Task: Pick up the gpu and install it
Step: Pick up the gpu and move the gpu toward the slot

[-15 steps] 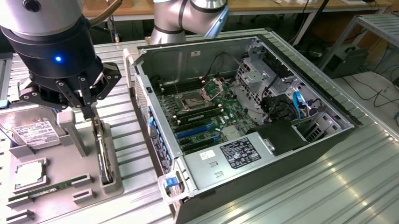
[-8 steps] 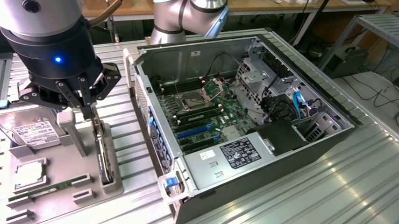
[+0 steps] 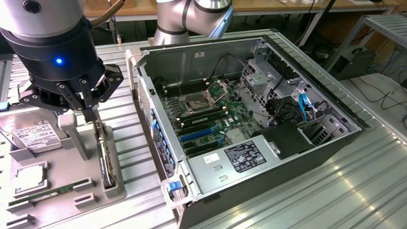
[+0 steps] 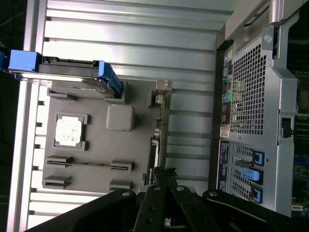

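Gripper: the black 2-finger gripper (image 3: 91, 113) on the silver arm hangs nearest the camera, at the exterior view's left. Its fingers are pinched together on the top edge of the card below.
Gpu: the thin, flat black gpu (image 3: 104, 161) stands on edge in a slot of the holder, outside the case, with the fingers clamped on it.
Holder: the grey moulded plastic holder (image 3: 66, 174) lies on the table just beside the case.
Other parts: 1 boxy silver hard drive (image 3: 32, 136), 1 square silvery processor chip (image 3: 30, 177) and 1 narrow green memory stick (image 3: 45, 194) sit in their own recesses.
Case: the open dark metal computer case (image 3: 190, 57) lies on its side at the exterior view's right of the holder, with the green motherboard (image 3: 213, 119) exposed.
Table: the ribbed aluminium table (image 3: 318, 191) runs beneath everything.
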